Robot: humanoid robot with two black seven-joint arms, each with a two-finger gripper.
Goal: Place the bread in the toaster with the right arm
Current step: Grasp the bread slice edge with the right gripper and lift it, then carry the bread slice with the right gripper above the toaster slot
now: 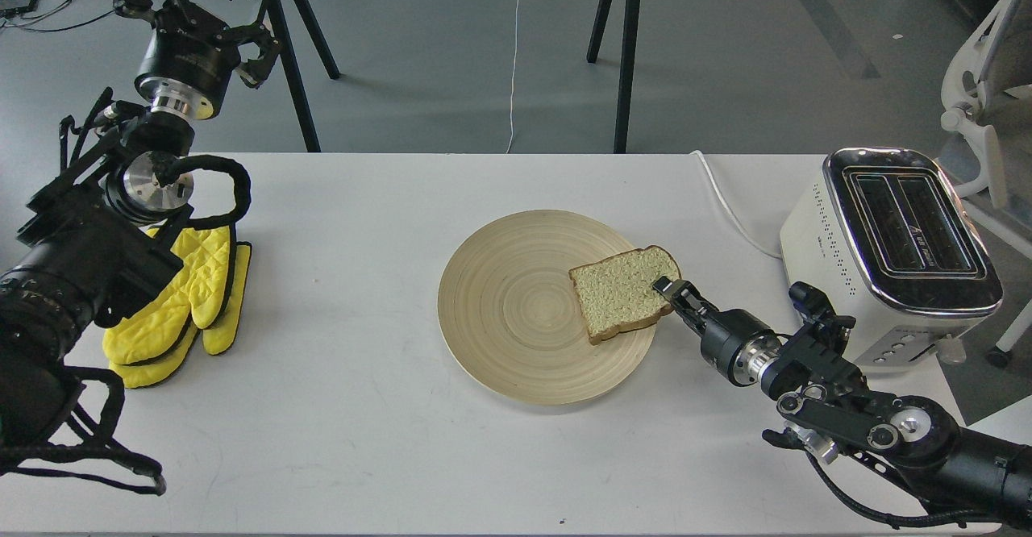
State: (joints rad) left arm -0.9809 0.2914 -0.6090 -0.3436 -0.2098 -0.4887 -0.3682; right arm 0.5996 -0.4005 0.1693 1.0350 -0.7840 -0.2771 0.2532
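Observation:
The bread [619, 293] is a flat speckled slice with a brown crust. It lies on the right part of the round wooden plate [508, 311], and its right corner reaches past the rim. My right gripper [666, 287] comes in from the lower right, and its slim fingers are closed on the slice's right edge. The cream-white toaster [838, 255] stands to the right of the gripper, with both slots of its chrome top [911, 226] open and empty. My left gripper [260, 57] is raised at the far left, beyond the table's back edge, fingers apart and holding nothing.
Yellow oven mitts [189, 303] lie at the table's left under my left arm. The toaster's white cord [726, 202] runs to the table's back edge, right of the plate. A second table's black legs [621, 61] stand beyond, and a white chair [988, 77] stands at the right.

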